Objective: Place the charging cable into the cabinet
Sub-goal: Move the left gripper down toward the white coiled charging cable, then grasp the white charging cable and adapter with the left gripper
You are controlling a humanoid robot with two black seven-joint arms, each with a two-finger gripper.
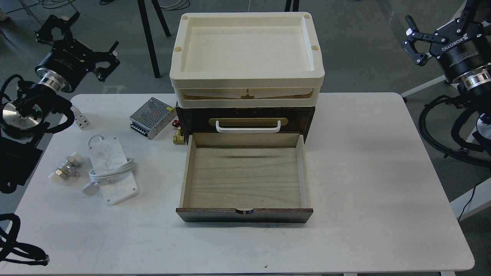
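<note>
Charging cable [111,168] lies left of my cabinet's [245,122] open drawer; "ROBOTIQ" right gripper [416,36] spread, left gripper [98,63] unclear

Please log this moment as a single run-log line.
charging cable: on table, left of cabinet | drawer: open, empty | left end effector: raised, empty | right end effector: open, raised, empty

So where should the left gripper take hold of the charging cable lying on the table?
Probably from straight above, across the narrow width of the charging cable, on the bare stretch above its cord wrap. It lies flat on the table, long axis running away from the robot, so only its long edges offer parallel faces. The left gripper is nearest.
</note>
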